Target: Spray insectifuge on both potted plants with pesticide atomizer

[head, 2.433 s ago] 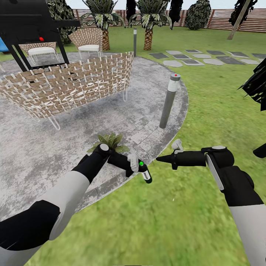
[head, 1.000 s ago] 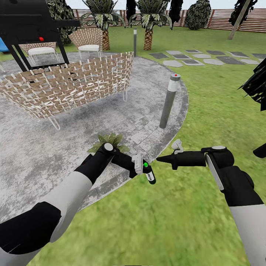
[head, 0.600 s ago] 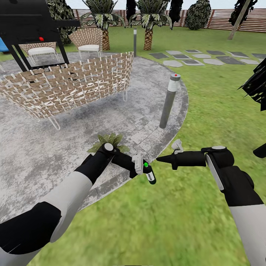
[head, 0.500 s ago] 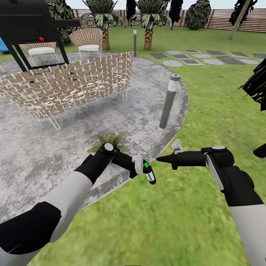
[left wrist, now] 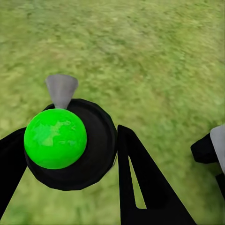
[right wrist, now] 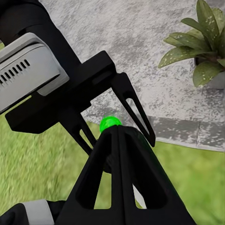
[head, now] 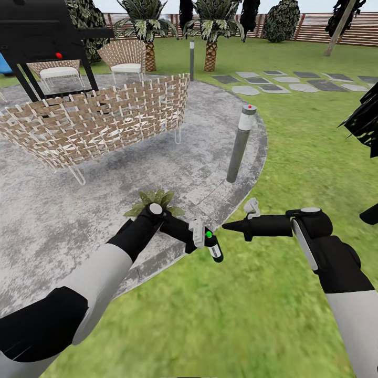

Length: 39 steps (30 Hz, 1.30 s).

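Outdoors: left jaws (head: 206, 242) clamp pesticide atomizer (head: 213, 248) over lawn (head: 294, 157) by patio (head: 47, 210) edge; right jaws (head: 227, 226) closed, empty.

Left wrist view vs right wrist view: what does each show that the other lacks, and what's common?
Left wrist view: the pale grey trigger nozzle of the dark pesticide atomizer, seen end-on. Right wrist view: the mottled-grey paved patio, a green-leaved potted plant in a grey pot, and the right gripper, shut. Shared: the atomizer's bright green ball, the left gripper clamped on the atomizer, green grass.
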Tool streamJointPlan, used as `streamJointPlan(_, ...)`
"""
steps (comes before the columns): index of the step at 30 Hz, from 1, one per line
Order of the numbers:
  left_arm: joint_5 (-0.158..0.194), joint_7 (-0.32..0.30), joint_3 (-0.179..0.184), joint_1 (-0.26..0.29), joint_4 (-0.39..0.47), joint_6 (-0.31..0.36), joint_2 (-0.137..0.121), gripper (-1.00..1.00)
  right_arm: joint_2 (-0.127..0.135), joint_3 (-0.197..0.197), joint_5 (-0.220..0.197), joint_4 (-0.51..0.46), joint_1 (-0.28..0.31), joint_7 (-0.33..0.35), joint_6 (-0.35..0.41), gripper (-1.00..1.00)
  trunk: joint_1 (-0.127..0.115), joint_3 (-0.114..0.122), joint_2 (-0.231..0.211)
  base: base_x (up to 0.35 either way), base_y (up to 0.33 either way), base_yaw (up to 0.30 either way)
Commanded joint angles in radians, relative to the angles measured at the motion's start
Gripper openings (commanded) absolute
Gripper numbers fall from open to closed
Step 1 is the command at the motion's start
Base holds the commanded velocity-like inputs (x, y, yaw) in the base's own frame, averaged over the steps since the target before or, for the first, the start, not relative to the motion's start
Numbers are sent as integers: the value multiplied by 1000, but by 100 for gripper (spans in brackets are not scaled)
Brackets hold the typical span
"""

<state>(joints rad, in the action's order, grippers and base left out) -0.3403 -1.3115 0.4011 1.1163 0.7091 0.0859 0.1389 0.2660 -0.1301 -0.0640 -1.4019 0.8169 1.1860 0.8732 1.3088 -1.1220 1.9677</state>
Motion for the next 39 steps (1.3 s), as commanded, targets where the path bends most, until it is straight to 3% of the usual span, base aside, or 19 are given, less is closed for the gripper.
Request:
streamJointPlan(1, -3, -5, -1, 0, 1, 9, 0, -100, 1, -1, -7, 0, 1, -3, 8, -100, 0, -1, 0, 0, 0, 0)
streamJointPlan(28, -2, -4, 2, -2, 1, 8, 7, -100, -2, -5, -7, 29, 1, -4, 7, -100, 0, -1, 0, 0, 0, 0)
streamJointPlan(39, 0, 49, 43, -6, 1, 8, 6, -100, -10, -4, -7, 29, 1, -3, 7, -100, 0, -1, 0, 0, 0, 0)
